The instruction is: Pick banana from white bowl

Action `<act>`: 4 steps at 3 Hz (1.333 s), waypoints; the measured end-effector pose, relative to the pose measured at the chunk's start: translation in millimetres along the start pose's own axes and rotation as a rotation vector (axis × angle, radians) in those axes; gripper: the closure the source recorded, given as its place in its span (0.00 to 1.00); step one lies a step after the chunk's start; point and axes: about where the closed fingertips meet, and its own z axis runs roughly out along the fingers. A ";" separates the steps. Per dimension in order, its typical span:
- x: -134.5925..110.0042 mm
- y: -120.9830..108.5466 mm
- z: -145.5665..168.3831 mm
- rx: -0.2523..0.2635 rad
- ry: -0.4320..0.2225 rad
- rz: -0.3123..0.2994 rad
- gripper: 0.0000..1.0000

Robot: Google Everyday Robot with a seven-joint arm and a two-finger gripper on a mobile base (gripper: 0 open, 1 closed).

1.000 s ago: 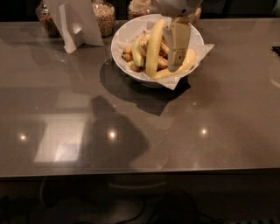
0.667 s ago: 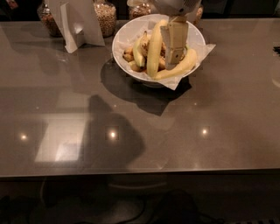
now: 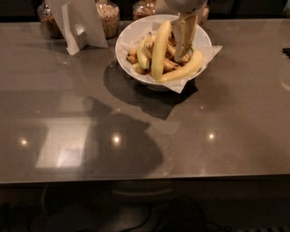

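Glossy grey-brown table [image 3: 136,149] fills the view, with bright spots of light reflected on its near half, well in front of the white bowl [image 3: 129,38].

Far to the left of the bowl, at the back edge, stands a glass jar of grain [image 3: 47,20]. A folded white sheet [image 3: 79,22] stands upright between that jar and the bowl. A second jar [image 3: 108,18] sits just behind the bowl's left rim, and a third jar [image 3: 144,8] sits behind the bowl.

The bowl rests at the back centre of the table and casts a dark shadow [image 3: 149,97] toward the front. Short brown-spotted bananas [image 3: 135,58] lie in the left part of the bowl.

The banana [image 3: 160,50], pale yellow-green and nearly straight, lies in the middle of the bowl and runs from back to front across the heap.

The gripper [image 3: 183,54] reaches down from above into the right half of the bowl, just beside the banana on its right. Whether it is open or closed, or has hold of anything, cannot be told.

A curved, deeper-yellow banana [image 3: 186,69] lies along the front right of the bowl, below the gripper. A corner of the white paper lining [image 3: 213,49] sticks out over the bowl's right rim.
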 end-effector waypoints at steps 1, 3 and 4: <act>5.1 -16.9 8.0 0.044 -0.048 -0.164 0.00; 4.7 -21.2 6.8 0.050 -0.035 -0.269 0.00; 10.4 -21.0 11.8 0.033 0.047 -0.391 0.00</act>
